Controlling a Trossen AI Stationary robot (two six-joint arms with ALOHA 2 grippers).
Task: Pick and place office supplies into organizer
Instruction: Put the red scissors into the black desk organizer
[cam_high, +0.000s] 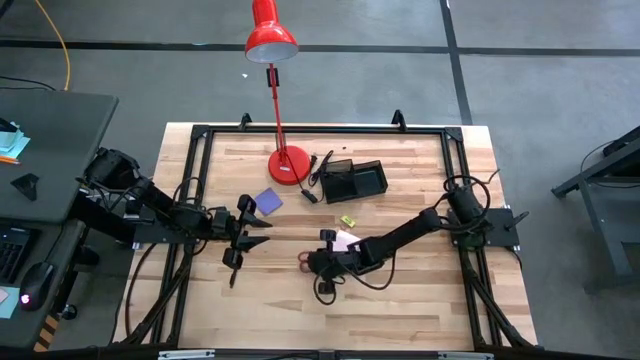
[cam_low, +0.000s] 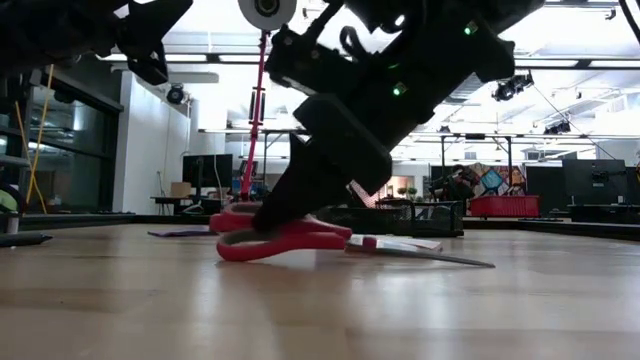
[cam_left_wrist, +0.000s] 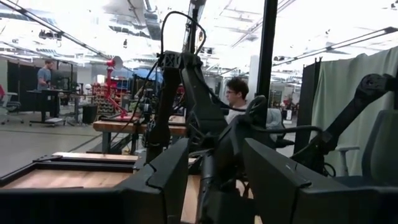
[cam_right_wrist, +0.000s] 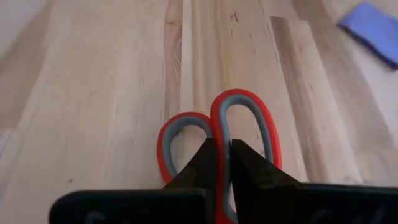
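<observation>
Now, left gripper (cam_high: 243, 232) idle at left centre, fingers partly apart, empty. Purple pad (cam_high: 268, 201) loose on table. Right gripper (cam_high: 318, 263) at centre, pinched on scissors (cam_right_wrist: 217, 143) handles, flat on wood. Organizer (cam_high: 353, 181) upper centre; most supplies seemingly still out.

- The right gripper (cam_high: 322, 262) sat low on the table (cam_high: 420, 300), its tip at the red-handled scissors (cam_high: 304, 259).
- A pink pad (cam_high: 346, 240) lay just beside that arm, a tiny yellow piece (cam_high: 347, 220) a little beyond.
- The black organizer (cam_high: 354, 180) stood beside the red lamp's base (cam_high: 288, 166), a black cord (cam_high: 323, 166) between them.
- The purple-blue pad (cam_high: 268, 201) lay near the left gripper (cam_high: 262, 234).
</observation>
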